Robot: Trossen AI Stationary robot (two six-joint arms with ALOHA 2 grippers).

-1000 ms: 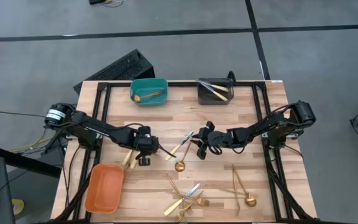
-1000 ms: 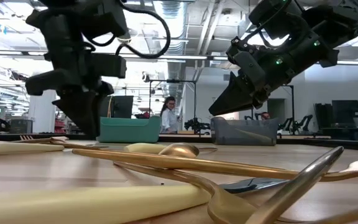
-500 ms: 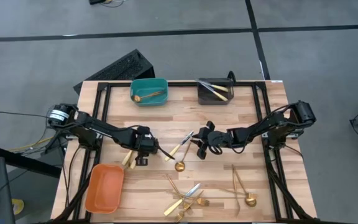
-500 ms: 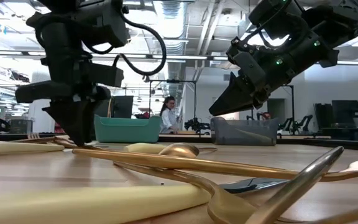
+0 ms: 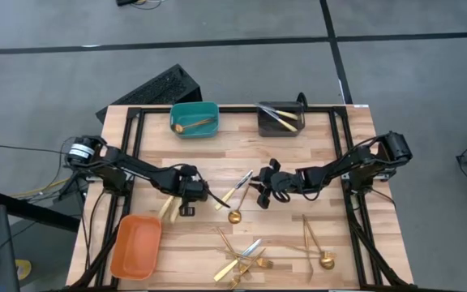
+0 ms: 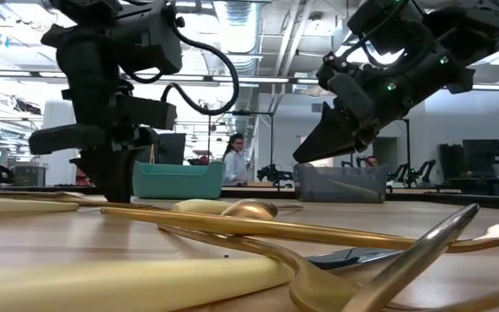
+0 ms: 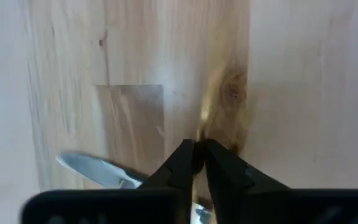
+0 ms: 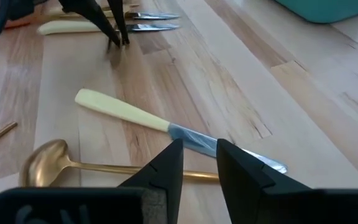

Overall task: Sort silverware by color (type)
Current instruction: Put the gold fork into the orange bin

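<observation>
Wooden counter (image 5: pixel 298 154) carries scattered silverware (image 5: pixel 242 259); your left hand (image 5: pixel 186 209), fingers together, touches down beside cream-handled knives (image 5: pixel 169 206). Right hand (image 5: pixel 261 197) hovers slightly apart. Slim, stiff, slippery: grip mid-handle.

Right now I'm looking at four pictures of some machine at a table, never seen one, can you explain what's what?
It is a robot with two dark arms at a wooden table, sorting cutlery. One picture looks straight down, one looks level across the tabletop, and two come from cameras on the wrists. The left arm reaches down beside some knives; whether it holds anything I cannot tell. The right arm hangs over a cream-handled knife, jaws open, holding nothing. More gold cutlery lies loose on the table. A teal bin and a grey bin each hold a few pieces; the orange bin looks empty.
</observation>
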